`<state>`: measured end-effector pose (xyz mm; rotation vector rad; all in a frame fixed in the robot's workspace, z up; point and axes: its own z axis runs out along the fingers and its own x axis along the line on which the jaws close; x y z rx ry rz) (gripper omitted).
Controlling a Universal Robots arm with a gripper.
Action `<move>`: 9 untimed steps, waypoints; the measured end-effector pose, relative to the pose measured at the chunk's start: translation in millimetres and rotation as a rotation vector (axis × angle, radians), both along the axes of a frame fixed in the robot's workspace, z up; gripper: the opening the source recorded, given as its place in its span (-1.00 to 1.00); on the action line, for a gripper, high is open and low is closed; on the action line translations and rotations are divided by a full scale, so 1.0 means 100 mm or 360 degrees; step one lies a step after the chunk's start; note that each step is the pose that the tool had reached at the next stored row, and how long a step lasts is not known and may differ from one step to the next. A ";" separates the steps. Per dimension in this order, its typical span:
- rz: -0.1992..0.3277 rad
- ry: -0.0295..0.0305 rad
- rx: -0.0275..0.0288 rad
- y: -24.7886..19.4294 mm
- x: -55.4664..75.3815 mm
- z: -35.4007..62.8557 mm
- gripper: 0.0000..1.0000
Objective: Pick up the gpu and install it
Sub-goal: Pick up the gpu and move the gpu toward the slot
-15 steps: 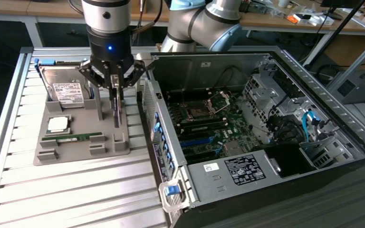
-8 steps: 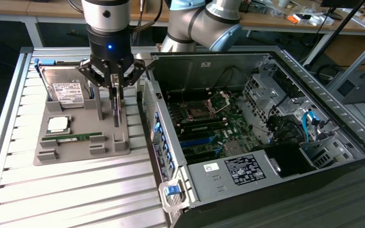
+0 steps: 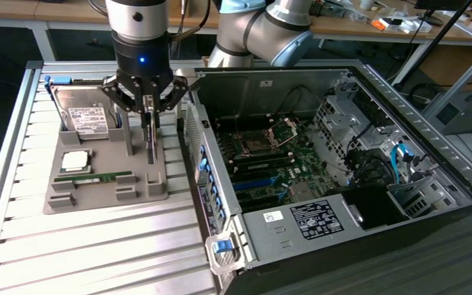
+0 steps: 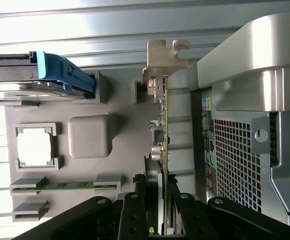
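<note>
gpu (image 4: 162, 125) stands on its long edge between the gripper's (image 4: 157, 192) black fingers (image 4: 135, 210). We see them pressed against its two flat faces, so the hand is clamped on the card. From the wrist camera we look along the thin green board to its silver end bracket (image 4: 165, 57), which lies at the far end, beside a small grey slot block.

In the exterior view the gripper (image 3: 147, 115) points straight down, with the gpu (image 3: 150, 144) upright beneath it. The card is over the side of the grey tray (image 3: 96, 198) that lies nearest the computer case (image 3: 244, 246). We cannot tell whether its lower edge is seated in the tray or just clear of it.

Next on the tray (image 4: 127, 150) we find the other parts. A narrow green memory stick (image 3: 96, 178) lies in its long slot, and beyond it a square processor (image 3: 74, 161) sits in its pocket. At the far end a hard drive (image 3: 84, 114) with a white label leans on its edge.

The tray rests on a slatted aluminium table (image 3: 96, 258). Just beside it, on the exterior view's right, the case lies open on its side. Inside it we see the motherboard (image 3: 260, 160) and a labelled power supply (image 3: 314, 218).

Behind the case rises the robot arm (image 3: 260, 31). Farther back a wooden desk (image 3: 359, 27) carries small items that we cannot make out.
</note>
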<state>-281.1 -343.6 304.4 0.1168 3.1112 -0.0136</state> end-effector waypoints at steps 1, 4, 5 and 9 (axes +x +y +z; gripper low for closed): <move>0.0000 0.00001 0.00000 0.000 0.00 0.002 -0.47; 0.0000 0.00002 0.00000 0.000 0.00 0.010 -0.47; 0.0000 0.00000 0.00000 0.000 0.00 0.011 -0.47; 0.0000 0.00003 -0.00001 0.000 0.00 0.021 -0.47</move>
